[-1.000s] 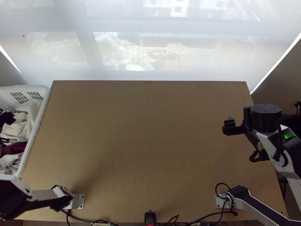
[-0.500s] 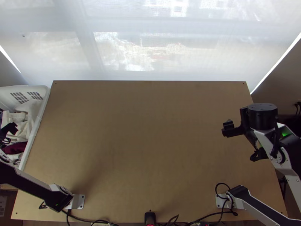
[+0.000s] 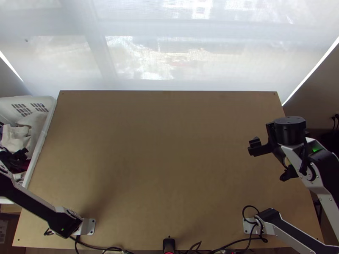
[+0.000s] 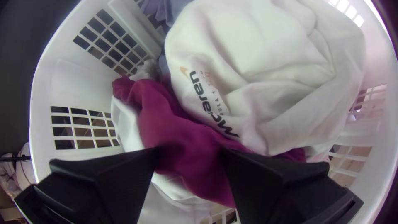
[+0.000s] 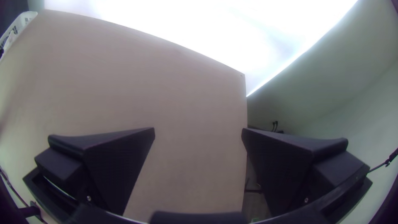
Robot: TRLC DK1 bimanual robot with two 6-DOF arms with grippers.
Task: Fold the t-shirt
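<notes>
My left gripper (image 3: 19, 157) is down in the white basket at the table's left. In the left wrist view the left gripper (image 4: 190, 154) is open above a bunched magenta cloth (image 4: 182, 128), parts of which show between its fingers. A crumpled white cloth with dark lettering (image 4: 261, 79) lies beside it. Which piece is the t-shirt, I cannot tell. Over the table's right side is my right gripper (image 3: 255, 147); in the right wrist view the right gripper (image 5: 198, 130) is open with nothing between its fingers, the tabletop beyond.
The basket (image 3: 40, 142) has high slotted walls close around the left gripper and holds more cloths, a bluish one (image 4: 161, 10) among them. The wooden table (image 3: 161, 156) stretches between the arms, with cables (image 3: 220, 249) along its near edge.
The left gripper has moved within the basket toward its near end and slightly right, over the magenta cloth, as its arm swung. The right gripper has shifted slightly down.
</notes>
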